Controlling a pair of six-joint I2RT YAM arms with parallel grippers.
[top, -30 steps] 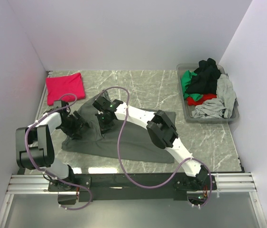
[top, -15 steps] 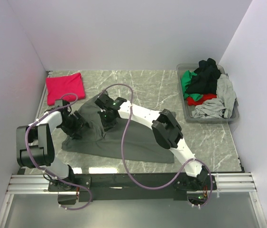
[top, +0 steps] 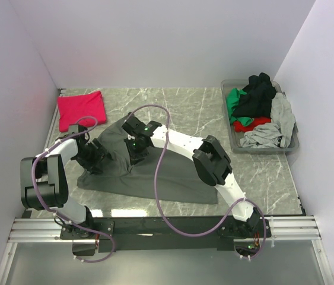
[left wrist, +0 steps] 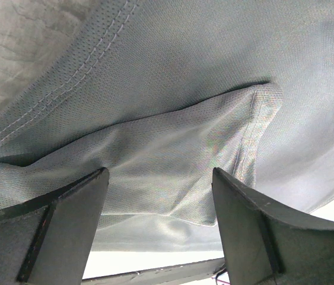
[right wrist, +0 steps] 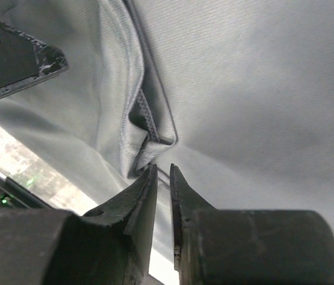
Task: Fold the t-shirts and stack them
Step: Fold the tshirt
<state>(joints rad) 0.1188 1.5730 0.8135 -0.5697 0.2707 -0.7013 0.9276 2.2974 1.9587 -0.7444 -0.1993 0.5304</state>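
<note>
Charcoal-grey t-shirt [top: 172,178] lies half spread on the counter [top: 196,113] before the arms, its left part humped up, so the first fold of it seems in hand; the magenta-red t-shirt [top: 80,110] sits folded at the far left corner. The right claw [right wrist: 162,168] is nearly closed and starting to open, empty, just above a bunched hem, while the left claw [left wrist: 159,175] stands wide over a sleeve. Next, I judge, both must close so they carry the edge across evenly.

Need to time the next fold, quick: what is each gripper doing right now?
Left gripper: open, jaws wide, close over the dark charcoal-grey cloth t-shirt, not gripping it.
Right gripper: nearly shut and starting to open, empty, just above that t-shirt.
</note>
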